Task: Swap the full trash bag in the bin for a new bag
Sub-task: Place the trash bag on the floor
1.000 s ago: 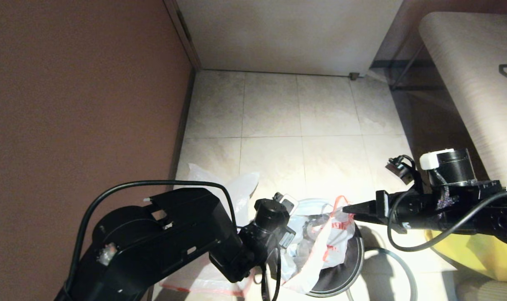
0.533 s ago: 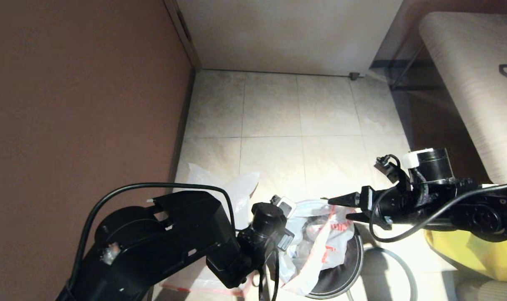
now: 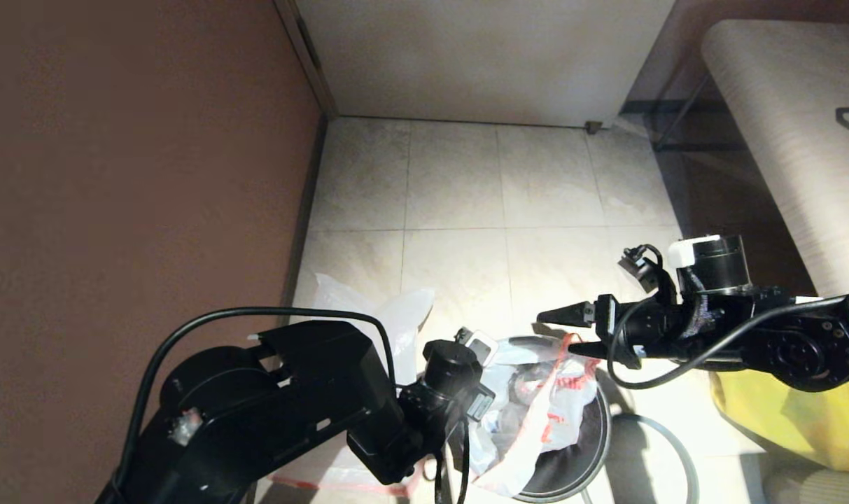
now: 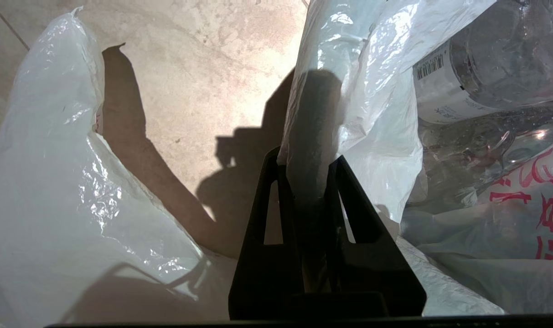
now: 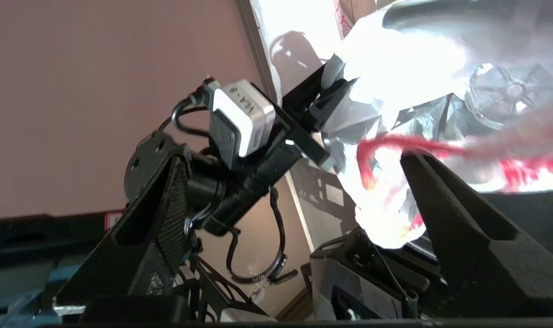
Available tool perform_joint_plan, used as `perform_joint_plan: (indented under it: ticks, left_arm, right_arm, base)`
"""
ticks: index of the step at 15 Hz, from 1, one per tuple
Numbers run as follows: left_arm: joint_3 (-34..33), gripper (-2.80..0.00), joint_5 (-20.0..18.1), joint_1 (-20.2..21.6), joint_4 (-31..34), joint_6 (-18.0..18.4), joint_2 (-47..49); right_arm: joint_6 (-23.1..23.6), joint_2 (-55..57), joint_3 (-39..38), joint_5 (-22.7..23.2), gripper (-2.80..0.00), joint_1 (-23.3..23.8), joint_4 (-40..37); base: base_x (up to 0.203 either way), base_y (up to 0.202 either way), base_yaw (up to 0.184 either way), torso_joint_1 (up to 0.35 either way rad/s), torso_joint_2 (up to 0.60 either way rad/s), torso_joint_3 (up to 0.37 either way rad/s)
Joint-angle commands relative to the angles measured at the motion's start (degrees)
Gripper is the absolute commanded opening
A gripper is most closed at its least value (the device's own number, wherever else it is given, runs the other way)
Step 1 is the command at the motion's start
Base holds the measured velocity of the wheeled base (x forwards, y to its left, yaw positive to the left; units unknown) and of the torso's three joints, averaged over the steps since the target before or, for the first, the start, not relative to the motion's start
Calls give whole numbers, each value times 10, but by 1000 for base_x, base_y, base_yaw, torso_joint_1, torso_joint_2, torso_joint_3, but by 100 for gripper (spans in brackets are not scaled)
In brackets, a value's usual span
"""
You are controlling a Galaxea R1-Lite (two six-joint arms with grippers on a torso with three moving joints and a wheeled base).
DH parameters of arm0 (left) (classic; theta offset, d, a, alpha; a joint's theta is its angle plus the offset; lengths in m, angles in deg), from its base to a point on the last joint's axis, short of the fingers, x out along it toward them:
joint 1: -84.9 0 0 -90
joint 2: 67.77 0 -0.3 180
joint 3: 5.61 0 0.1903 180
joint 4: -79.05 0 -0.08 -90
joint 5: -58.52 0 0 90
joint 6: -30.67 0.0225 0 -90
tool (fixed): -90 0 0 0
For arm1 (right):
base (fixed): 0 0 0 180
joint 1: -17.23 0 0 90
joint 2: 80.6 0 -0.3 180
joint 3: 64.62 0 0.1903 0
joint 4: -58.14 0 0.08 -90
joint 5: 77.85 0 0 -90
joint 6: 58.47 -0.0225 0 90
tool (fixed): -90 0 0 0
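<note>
The full trash bag, holding clear bottles, sits in the black bin. My left gripper reaches down at the bag's left edge; in the left wrist view it is shut on a fold of the bag's white plastic. Just right of the bag's top, my right gripper is open. The red drawstring loop lies against one finger; nothing is pinched. The limp new bag lies on the floor to the left.
A brown wall runs close along the left. A big yellow bag sits at the right under my right arm. A grey hoop lies on the floor beside the bin. A pale bench stands at the far right.
My right gripper has opened and moved left and a little farther away, reaching the bag's red loop. The left arm has hardly moved and keeps its hold.
</note>
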Motion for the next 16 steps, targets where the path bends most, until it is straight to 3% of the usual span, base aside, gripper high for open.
perform_joint_plan:
  ticks: [1, 8, 10, 13, 16]
  left_arm:
    - [0, -280, 2, -3, -26, 3, 5]
    - [-10, -280, 4, -12, -48, 5, 9]
    - [-10, -280, 4, 14, -48, 5, 9]
    - [-10, -280, 6, -16, -57, 7, 9]
    - [-17, -280, 10, -15, -110, 41, 26]
  right_arm:
    - [-4, 23, 13, 1, 0, 1, 1]
    - [-28, 44, 48, -3, 0, 2, 19]
    - [-38, 54, 61, -8, 0, 0, 22]
    - [-36, 50, 53, -10, 0, 3, 20]
    - [-36, 18, 18, -23, 0, 5, 21]
  base:
    - [0, 0, 0, 0, 0, 0]
    - [0, 0, 0, 0, 0, 0]
    - [0, 0, 0, 0, 0, 0]
    - [0, 0, 0, 0, 0, 0]
    - [0, 0, 0, 0, 0, 0]
